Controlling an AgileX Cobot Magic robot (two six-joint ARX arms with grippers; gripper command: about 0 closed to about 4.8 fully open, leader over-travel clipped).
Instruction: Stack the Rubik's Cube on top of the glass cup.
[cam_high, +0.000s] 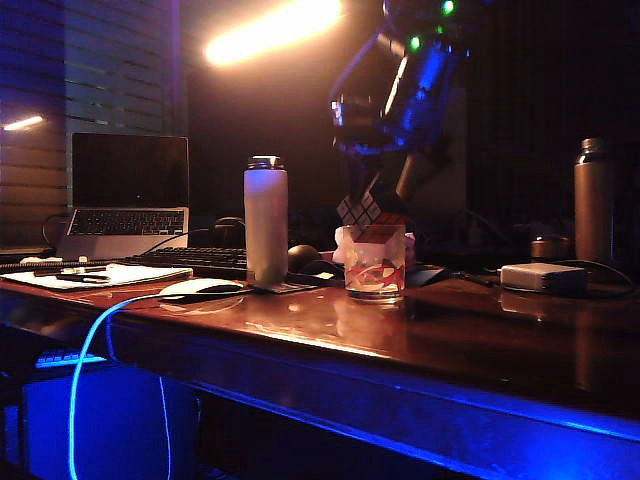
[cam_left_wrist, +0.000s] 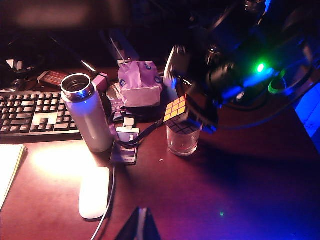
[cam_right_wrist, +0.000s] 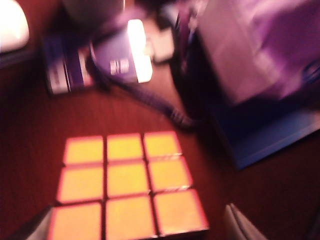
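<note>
The Rubik's Cube (cam_high: 360, 209) sits tilted on the rim of the glass cup (cam_high: 374, 262), a clear tumbler with red and orange swirls near the table's middle. My right gripper (cam_high: 380, 205) comes down from above and straddles the cube. In the right wrist view the cube's orange face (cam_right_wrist: 125, 185) lies between the fingers, with a gap to one fingertip (cam_right_wrist: 239, 225), so the right gripper (cam_right_wrist: 137, 231) is open. The left wrist view shows the cube (cam_left_wrist: 176, 113) on the cup (cam_left_wrist: 183, 142) from farther off. My left gripper (cam_left_wrist: 141, 226) hovers over bare table near the mouse, shut and empty.
A tall white bottle (cam_high: 266, 222) stands left of the cup, with a white mouse (cam_high: 200, 288), keyboard (cam_high: 195, 260) and laptop (cam_high: 128, 195) beyond it. A flat white box with a cable (cam_high: 543, 277) and a dark bottle (cam_high: 593, 200) stand on the right. A tissue pack (cam_left_wrist: 140, 82) lies behind the cup.
</note>
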